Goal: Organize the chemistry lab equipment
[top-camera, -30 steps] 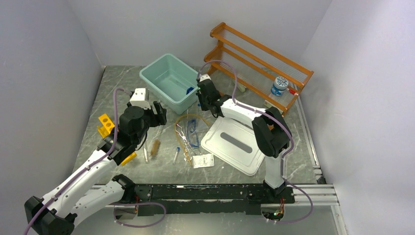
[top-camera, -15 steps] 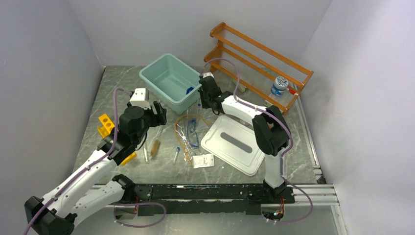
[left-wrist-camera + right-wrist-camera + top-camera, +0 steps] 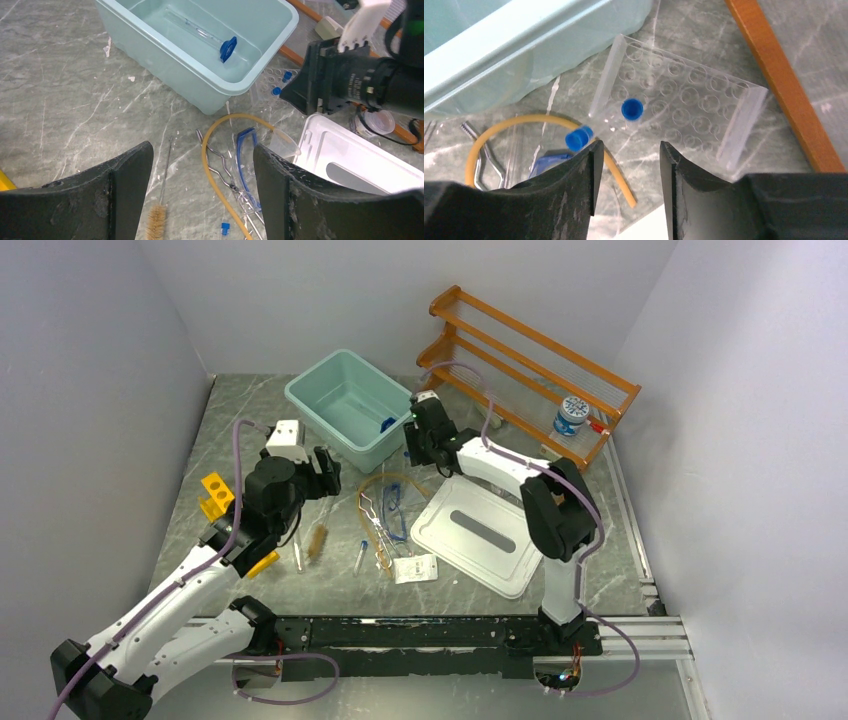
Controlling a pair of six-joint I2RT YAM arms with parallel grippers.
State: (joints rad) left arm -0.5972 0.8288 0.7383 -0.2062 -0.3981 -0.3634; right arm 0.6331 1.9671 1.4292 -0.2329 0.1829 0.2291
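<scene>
Left claw (image 3: 202, 150), right claw (image 3: 630, 147) — both agape, empty; two blue-capped vials (image 3: 632, 109) at one clear rack (image 3: 684, 105)

Teal bin (image 3: 345, 400) set at the back of the table (image 3: 250, 410), orange shelf (image 3: 530, 348) placed to its right, small jar (image 3: 571, 416) kept on the lower tier, amber tubing (image 3: 372, 482), goggles (image 3: 391, 503), tongs (image 3: 373, 512) and brush (image 3: 318, 539) strewn mid-table, yellow rack (image 3: 215, 495) seen beside the left arm (image 3: 268, 495).

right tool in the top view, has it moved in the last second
Yes. The right tool has shifted slightly rightward, by the teal bin's right corner and a little closer to the orange shelf.
</scene>
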